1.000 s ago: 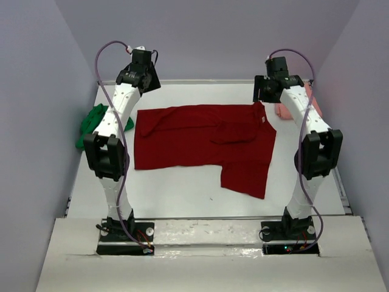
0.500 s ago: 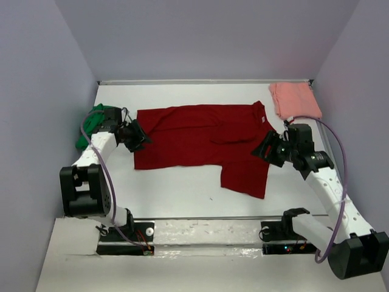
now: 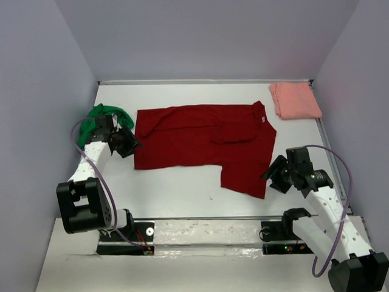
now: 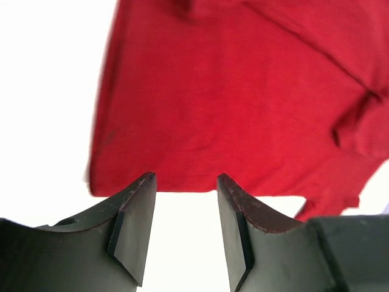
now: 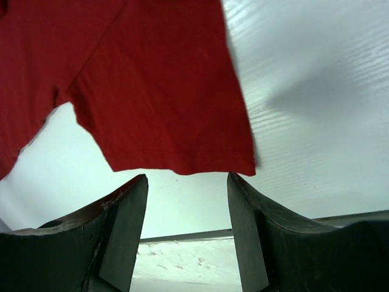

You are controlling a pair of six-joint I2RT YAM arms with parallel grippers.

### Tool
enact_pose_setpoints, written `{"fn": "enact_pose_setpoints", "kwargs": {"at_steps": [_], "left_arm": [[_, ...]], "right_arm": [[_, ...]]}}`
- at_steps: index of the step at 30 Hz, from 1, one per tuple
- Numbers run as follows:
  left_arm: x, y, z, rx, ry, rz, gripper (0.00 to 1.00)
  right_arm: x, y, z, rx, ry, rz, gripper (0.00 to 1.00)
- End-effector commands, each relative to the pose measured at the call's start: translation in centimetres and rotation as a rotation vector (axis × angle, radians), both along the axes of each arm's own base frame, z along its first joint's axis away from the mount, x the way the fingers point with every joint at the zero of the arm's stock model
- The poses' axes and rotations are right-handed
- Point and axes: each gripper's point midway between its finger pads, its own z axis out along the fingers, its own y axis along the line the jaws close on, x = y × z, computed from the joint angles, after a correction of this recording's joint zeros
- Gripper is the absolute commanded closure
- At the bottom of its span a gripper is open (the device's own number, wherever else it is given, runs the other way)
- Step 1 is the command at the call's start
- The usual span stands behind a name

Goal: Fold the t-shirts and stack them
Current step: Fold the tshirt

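A dark red t-shirt (image 3: 200, 143) lies spread on the white table, one part folded over and its lower right flap reaching toward the front. A bright green t-shirt (image 3: 97, 118) is bunched at the left edge. A salmon pink t-shirt (image 3: 295, 100) lies folded at the back right. My left gripper (image 3: 129, 144) sits just left of the red shirt's left edge, open and empty; the red t-shirt (image 4: 231, 97) fills its view ahead. My right gripper (image 3: 271, 174) is open and empty just right of the red flap, whose hem (image 5: 182, 164) lies before its fingers.
The table's raised rim (image 3: 203, 81) runs along the back, and grey walls close in on both sides. The metal rail (image 3: 206, 220) with the arm bases lies along the front edge.
Both arms have swung down from raised poses at the back. The left gripper now sits low at the red shirt's left edge, the right gripper low beside its lower right flap. The shirts have not moved.
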Motion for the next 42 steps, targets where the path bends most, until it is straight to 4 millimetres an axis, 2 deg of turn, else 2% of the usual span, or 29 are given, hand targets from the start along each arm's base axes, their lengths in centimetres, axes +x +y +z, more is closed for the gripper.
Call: {"fn": "enact_pose_setpoints", "kwargs": {"at_steps": [1,5,7,8,16,24,29,38,42], "left_arm": [[0.1,1.8,0.5,0.083,-0.014,0.072,0.46],[0.3,2.0,1.1,0.092,-0.036,0.072,0.46],[0.4,2.2,1.4,0.107,-0.046,0.077,0.46],[0.4,2.3,1.4,0.112,-0.048,0.079,0.46],[0.7,1.8,0.5,0.082,-0.034,0.049,0.46],[0.5,1.2,1.3,0.049,-0.070,0.049,0.46],[0.2,1.1,1.4,0.047,-0.066,0.043,0.46],[0.2,0.9,2.9,0.038,-0.100,0.040,0.46],[0.2,0.8,2.8,0.037,-0.099,0.039,0.46]], "right_arm": [[-0.6,-1.0,-1.4,-0.058,0.086,-0.069,0.40],[-1.8,-1.4,-3.1,-0.122,0.155,-0.121,0.40],[-2.2,-1.1,-3.6,-0.111,0.164,-0.130,0.40],[-2.7,-0.8,-4.5,-0.092,0.181,-0.134,0.40],[-3.6,-0.7,-5.0,-0.104,0.219,-0.210,0.40],[-3.0,-0.1,-5.3,-0.113,0.241,-0.186,0.43],[-2.5,-0.4,-5.7,-0.137,0.231,-0.195,0.44],[-1.5,0.1,-6.6,-0.130,0.223,-0.190,0.63],[-1.5,0.3,-7.0,-0.117,0.224,-0.188,0.65]]}}
